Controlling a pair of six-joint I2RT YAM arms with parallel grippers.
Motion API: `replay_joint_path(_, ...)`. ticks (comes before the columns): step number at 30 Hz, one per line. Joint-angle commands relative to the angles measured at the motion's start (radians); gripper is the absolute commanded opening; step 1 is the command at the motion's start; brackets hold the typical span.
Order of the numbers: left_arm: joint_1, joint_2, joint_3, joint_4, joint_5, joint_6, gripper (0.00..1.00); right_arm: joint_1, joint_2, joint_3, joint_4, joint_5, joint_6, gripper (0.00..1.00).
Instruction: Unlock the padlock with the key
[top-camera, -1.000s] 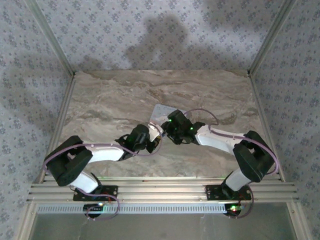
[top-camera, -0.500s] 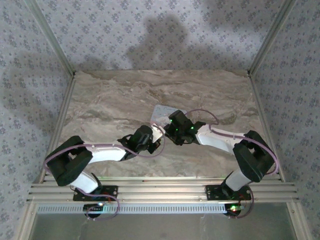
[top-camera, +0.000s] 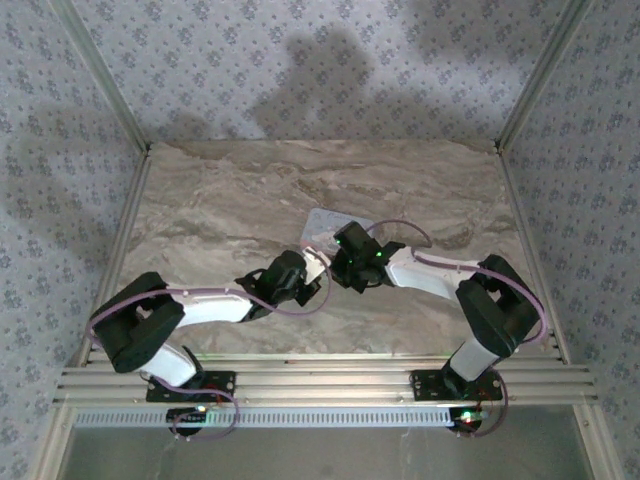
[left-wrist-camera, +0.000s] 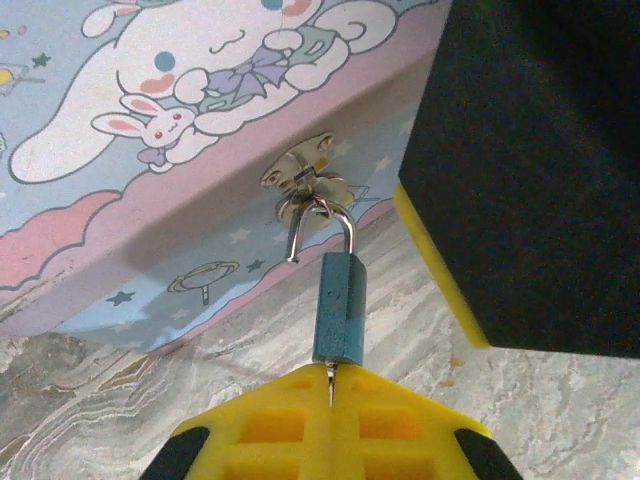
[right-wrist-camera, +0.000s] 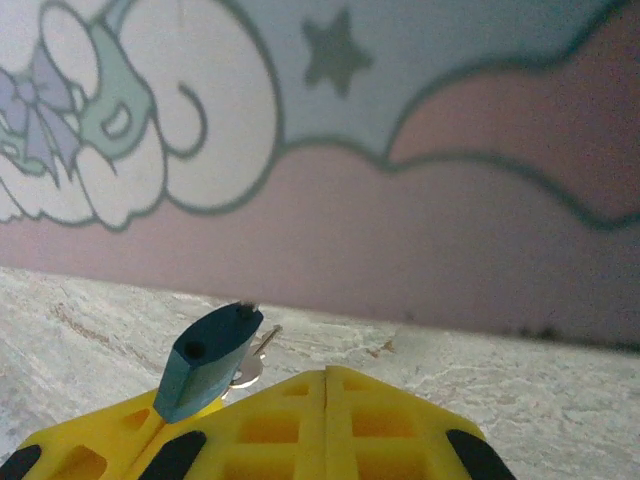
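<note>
Padlock (left-wrist-camera: 339, 305) hangs from the hasp (left-wrist-camera: 300, 165) on the box (left-wrist-camera: 120, 200). Its long axis runs straight out from the box to the left hand (left-wrist-camera: 330, 392), bottom end touching the tips. Left hand is pressed together on a thin metal sliver, probably the key (left-wrist-camera: 329, 377). Right hand (right-wrist-camera: 326, 385) is also pressed together with nothing visible in it, farther along the box front, so left is nearer. Versus a second ago, the right hand has edged toward the left.
</note>
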Motion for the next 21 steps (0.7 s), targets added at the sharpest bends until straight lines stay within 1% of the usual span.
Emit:
replay_joint_path(1,-0.028,-0.013,0.026,0.029,0.035,0.036,0.00,0.017,0.002,0.044,0.028,-0.017,-0.008,0.00)
replay_joint_path(6,-0.028,-0.013,0.025,0.035,0.036,0.036,0.00,0.014,0.003,0.048,0.018,-0.016,-0.008,0.00)
replay_joint_path(7,-0.028,-0.013,0.025,0.032,0.036,0.036,0.00,0.012,-0.002,0.048,0.012,-0.015,-0.008,0.03)
replay_joint_path(9,-0.028,-0.013,0.023,0.033,0.035,0.036,0.00,0.008,-0.019,0.044,0.000,0.000,-0.005,0.12)
replay_joint_path(10,-0.028,-0.012,0.023,0.033,0.036,0.036,0.00,0.006,-0.032,0.042,-0.007,0.012,-0.005,0.15)
replay_joint_path(12,-0.028,-0.010,0.022,0.033,0.035,0.034,0.00,0.004,-0.062,0.032,-0.010,0.037,0.000,0.18)
replay_joint_path(16,-0.028,-0.005,0.022,0.044,0.043,0.028,0.00,0.000,-0.109,0.014,0.012,0.069,0.018,0.18)
replay_joint_path(21,-0.028,0.000,0.019,0.066,0.054,-0.004,0.00,0.000,-0.121,0.006,0.060,0.087,0.037,0.19)
